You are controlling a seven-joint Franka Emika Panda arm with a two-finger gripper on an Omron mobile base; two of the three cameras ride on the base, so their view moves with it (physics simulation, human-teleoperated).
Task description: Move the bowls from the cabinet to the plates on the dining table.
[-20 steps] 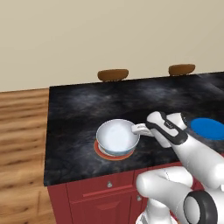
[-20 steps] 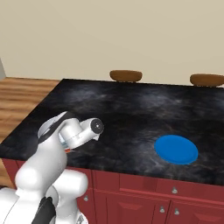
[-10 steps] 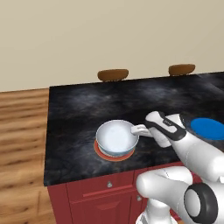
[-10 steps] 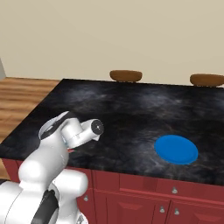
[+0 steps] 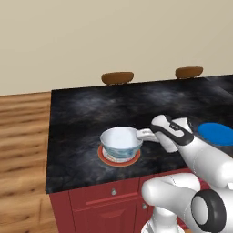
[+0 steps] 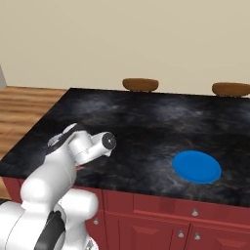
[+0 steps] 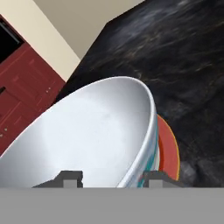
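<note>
White and blue-patterned, the bowl (image 5: 120,143) is seen resting on the orange-red plate (image 5: 119,157) near the table's (image 5: 82,109) front edge, its near rim straddled by the slightly parted gripper (image 5: 142,134).

— Light? 
— Even and bright, rendered, no harsh glare.
— Sharpness? 
— Slightly soft (the close bowl rim looks smooth, not blurred).
</note>
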